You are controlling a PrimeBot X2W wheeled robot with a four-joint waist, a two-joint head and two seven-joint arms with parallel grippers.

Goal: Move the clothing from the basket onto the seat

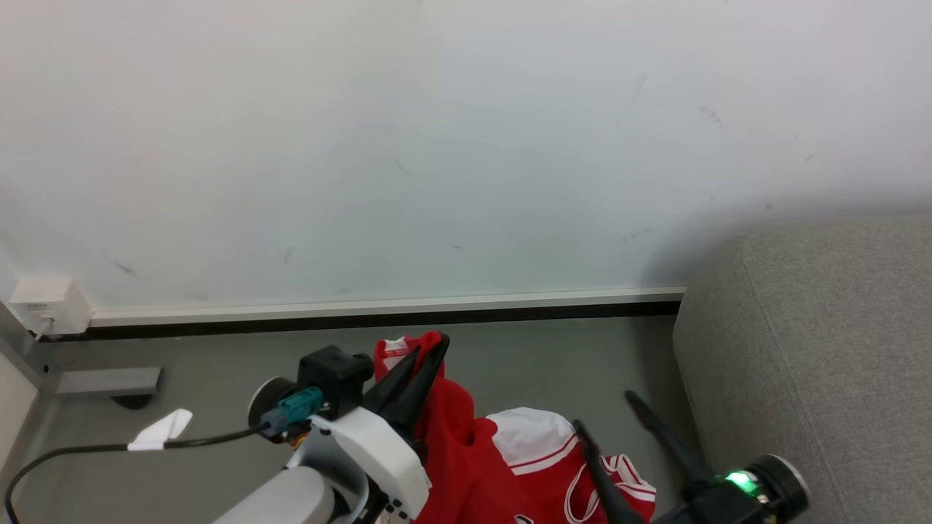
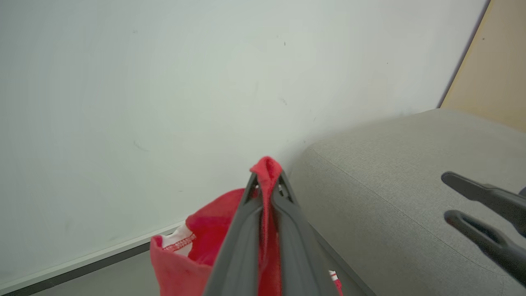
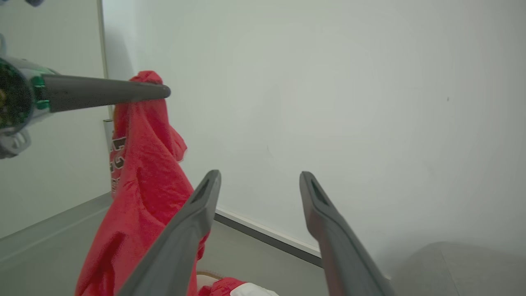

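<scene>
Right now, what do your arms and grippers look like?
The left gripper and right gripper each have two long, tapered dark fingers. The left forearm has a white shell, teal connector, black cable, white tag; the right wrist, a green light.

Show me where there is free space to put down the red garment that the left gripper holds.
The sofa's grey top, between the wall and its rounded edge, looks bare. The floor strip between baseboard and red clothing is free too. Crowded: low centre, where the left gripper holds the clothing beside the open right gripper.
</scene>
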